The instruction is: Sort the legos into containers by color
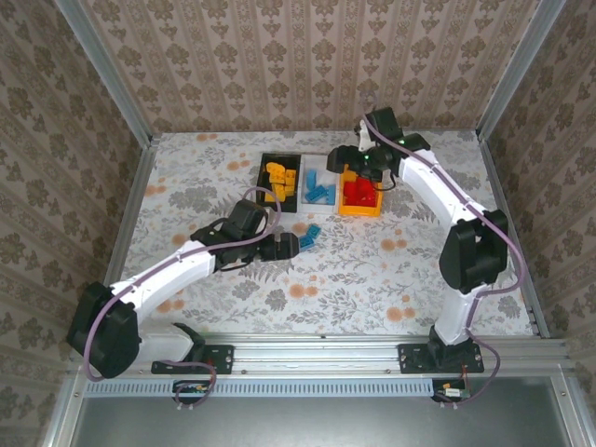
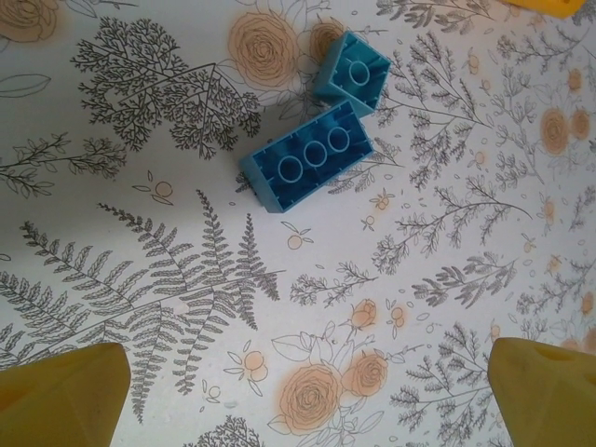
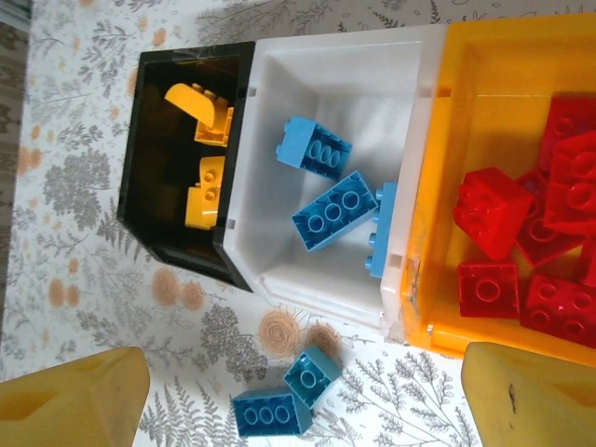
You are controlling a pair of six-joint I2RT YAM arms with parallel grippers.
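Two blue legos (image 3: 270, 413) lie touching on the desk (image 2: 447, 279), just in front of the white bin (image 3: 335, 45). The left claw (image 2: 298, 400), spread wide and empty, should take the longer brick (image 2: 307, 168) squarely across its narrow width. The right claw (image 3: 300, 386) gapes empty too.

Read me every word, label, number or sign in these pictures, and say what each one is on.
No readable text anywhere.
The blue bricks, black bin, white bin and orange bin carry no labels; the table has a floral print alone.
Stud marks, if any, are too small to read.
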